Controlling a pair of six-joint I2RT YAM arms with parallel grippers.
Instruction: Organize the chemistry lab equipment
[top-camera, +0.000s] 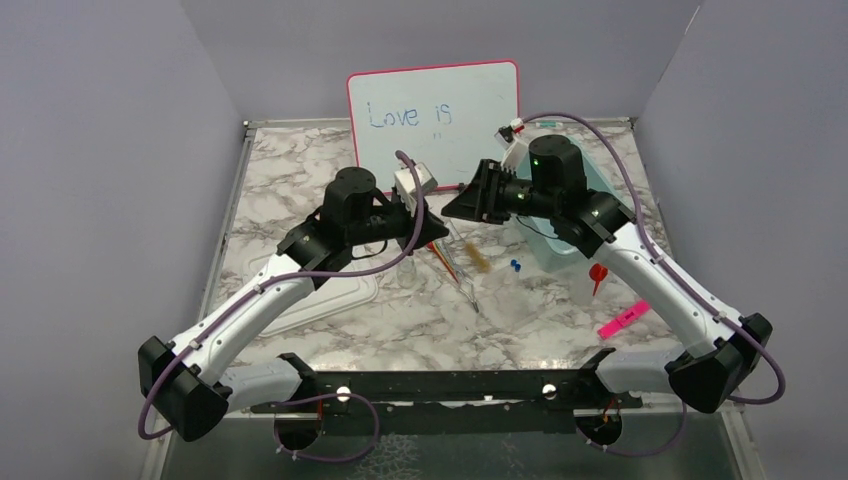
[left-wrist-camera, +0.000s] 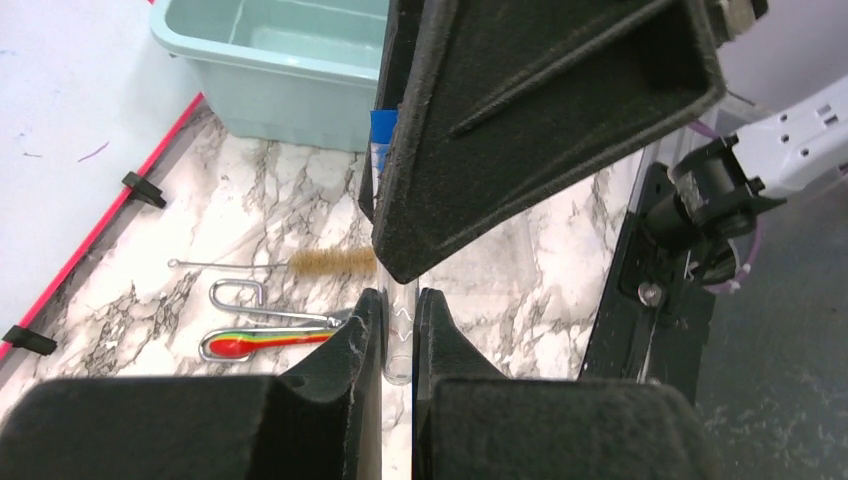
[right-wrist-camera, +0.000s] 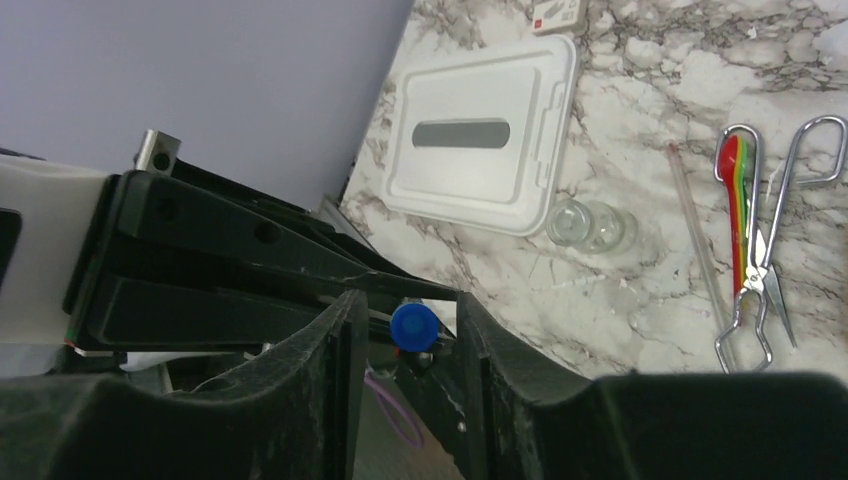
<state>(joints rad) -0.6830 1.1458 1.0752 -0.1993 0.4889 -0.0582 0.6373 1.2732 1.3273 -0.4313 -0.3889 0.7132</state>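
My left gripper (left-wrist-camera: 400, 300) is shut on a thin clear test tube (left-wrist-camera: 399, 345), held above the marble table. The tube's blue cap (right-wrist-camera: 414, 327) sits between the fingers of my right gripper (right-wrist-camera: 408, 297), which is open with a gap on each side of the cap. In the top view the left gripper (top-camera: 432, 232) and the right gripper (top-camera: 462, 203) meet tip to tip over the table's middle. On the table below lie a wire brush (left-wrist-camera: 330, 262), metal tweezers (left-wrist-camera: 250, 300), a rainbow-coloured spoon (left-wrist-camera: 260, 342), a clear little beaker (right-wrist-camera: 590, 225) and a red funnel (top-camera: 598, 273).
A teal bin (left-wrist-camera: 290, 70) stands at the back right under the right arm. A white lid (right-wrist-camera: 485, 140) lies flat at the left. The pink-framed whiteboard (top-camera: 435, 110) leans on the back wall. A pink marker (top-camera: 623, 318) and small blue bits (top-camera: 516, 265) lie at the right.
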